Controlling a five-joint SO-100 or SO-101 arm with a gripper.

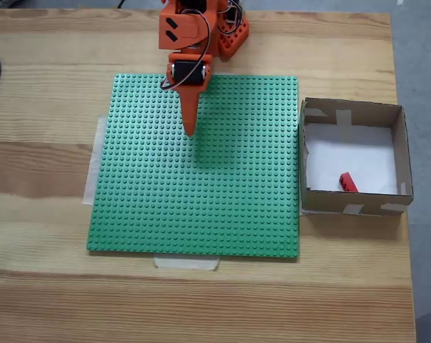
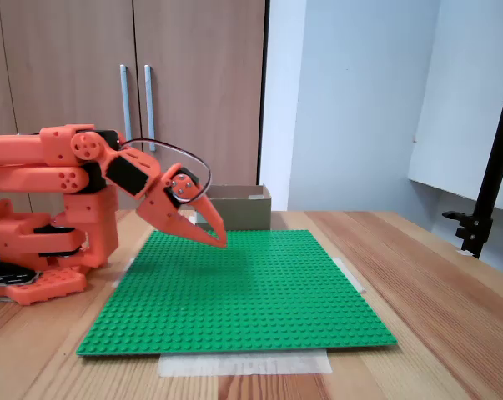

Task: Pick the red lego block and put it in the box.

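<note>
While the orange arm (image 1: 189,43) is holding still at the far edge of the wooden surface (image 1: 43,164), its jaws (image 1: 190,131) are pointing down over the upper middle of the green studded baseplate (image 1: 222,207), hanging just above the studs without touching them. In the side-on fixed view the jaws (image 2: 221,241) are sitting pressed together into a single tapering point, with nothing between them. The red lego block (image 1: 348,182) is lying inside the cardboard box (image 1: 401,143), on the white floor close to the near wall and a little left of that wall's middle, tilted at a slight angle to the walls. The box is standing just beside the baseplate's right edge in the top-down fixed view, with pale tape patches showing on its walls. In the side-on fixed view the box (image 2: 243,208) is showing behind the baseplate (image 2: 243,292), and its inside cannot be seen from there. Strips of pale tape (image 1: 186,262) are sticking out from under the baseplate's near and left edges. Wooden cupboard doors (image 2: 134,92) with metal handles are standing behind the arm (image 2: 59,167).
</note>
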